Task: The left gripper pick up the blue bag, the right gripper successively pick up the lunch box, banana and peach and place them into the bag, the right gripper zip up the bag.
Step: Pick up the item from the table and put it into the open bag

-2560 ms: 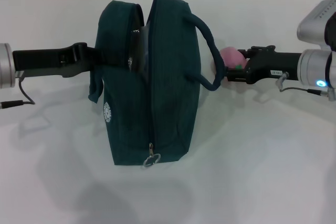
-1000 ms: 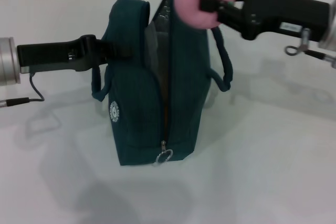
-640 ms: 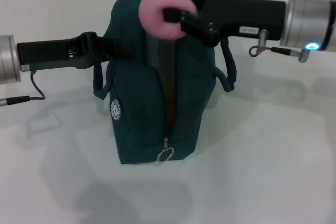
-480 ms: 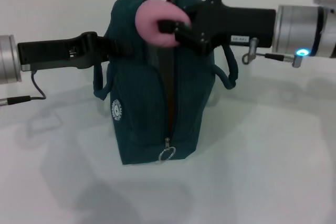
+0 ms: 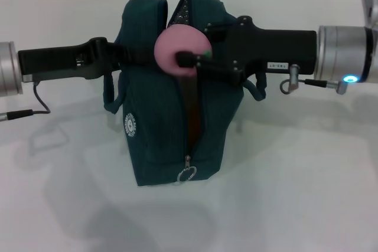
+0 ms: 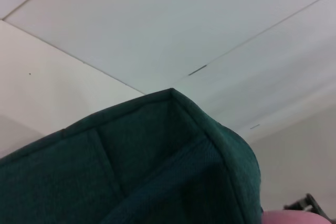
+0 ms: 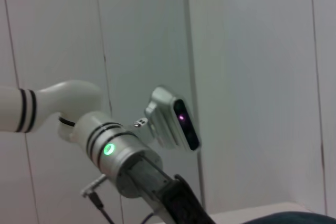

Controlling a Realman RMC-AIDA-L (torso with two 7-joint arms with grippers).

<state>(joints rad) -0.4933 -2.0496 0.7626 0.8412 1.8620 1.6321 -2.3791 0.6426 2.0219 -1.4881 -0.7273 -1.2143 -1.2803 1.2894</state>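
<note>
Head view: the blue bag (image 5: 177, 116) stands upright near the middle of the white table (image 5: 307, 193), toward its far edge. The left gripper (image 5: 115, 56) is clenched on the bag's left side near the top, holding it up. The right gripper (image 5: 188, 58) is opening to let go of the peach (image 5: 177, 49), which sits directly over the open zipper slot, at the mouth. To do this step well, I would lower the peach straight through the gap, clear of the zipper edges and the handle. The bag's long axis runs from the far edge toward the near edge, with the ring pull at the near end; its opening faces up.

Left wrist view: only the bag's padded top corner and a sliver of peach show.

Right wrist view: the left arm with its green light shows; the right gripper's own fingers do not.
</note>
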